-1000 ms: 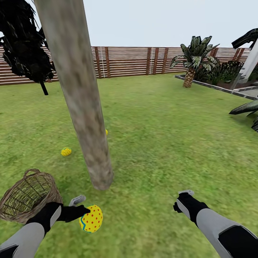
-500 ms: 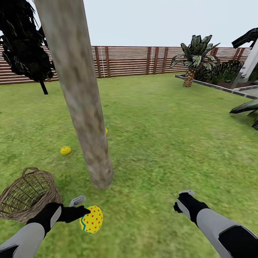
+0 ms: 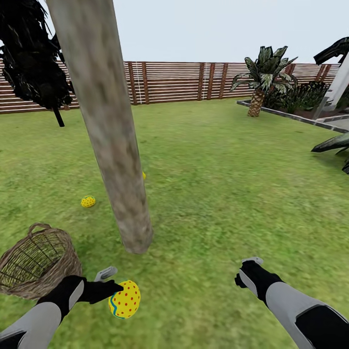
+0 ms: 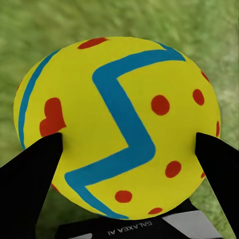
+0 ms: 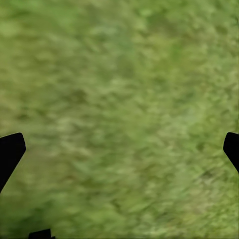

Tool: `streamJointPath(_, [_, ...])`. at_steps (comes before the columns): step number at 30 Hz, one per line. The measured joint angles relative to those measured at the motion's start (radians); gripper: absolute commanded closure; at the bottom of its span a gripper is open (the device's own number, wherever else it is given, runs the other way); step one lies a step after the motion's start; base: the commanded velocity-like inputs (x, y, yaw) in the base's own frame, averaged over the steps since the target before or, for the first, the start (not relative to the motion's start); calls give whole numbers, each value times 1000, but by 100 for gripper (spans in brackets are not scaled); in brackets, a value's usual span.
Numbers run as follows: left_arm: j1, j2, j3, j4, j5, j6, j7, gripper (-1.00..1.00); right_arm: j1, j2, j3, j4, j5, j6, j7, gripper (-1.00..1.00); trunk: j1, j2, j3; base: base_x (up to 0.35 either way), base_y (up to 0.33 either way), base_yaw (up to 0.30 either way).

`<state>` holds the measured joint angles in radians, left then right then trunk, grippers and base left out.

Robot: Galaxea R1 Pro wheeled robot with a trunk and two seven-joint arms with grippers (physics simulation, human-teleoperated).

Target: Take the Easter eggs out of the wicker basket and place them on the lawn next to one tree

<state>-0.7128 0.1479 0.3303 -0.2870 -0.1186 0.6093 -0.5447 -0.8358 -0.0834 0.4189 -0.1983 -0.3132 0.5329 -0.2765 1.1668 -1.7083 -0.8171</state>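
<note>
My left gripper is shut on a yellow Easter egg with red dots and a blue zigzag band. It holds the egg low over the lawn, just in front of the thick grey-brown tree. The left wrist view shows the egg clamped between the black fingertips. A second egg lies on the grass left of the trunk. A sliver of a third egg peeks out behind the trunk. The wicker basket stands tilted at the left. My right gripper is open over bare grass.
A brown slatted fence closes the far side of the garden. A palm-like plant and a raised bed stand at the far right. A dark tree hangs at the upper left. Wide grass lies to the right of the trunk.
The whole picture has shifted up a little, so the camera moved. My left gripper keeps hold of the egg and has sunk slightly. The right arm has not moved.
</note>
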Motion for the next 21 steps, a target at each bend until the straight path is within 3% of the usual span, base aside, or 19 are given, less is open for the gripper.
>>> streamJointPath(21, [0, -7, 1, 2, 0, 0, 1, 100, 0, 0, 0, 0, 1, 0, 0, -100, 81, -147, -66, 0, 0, 0])
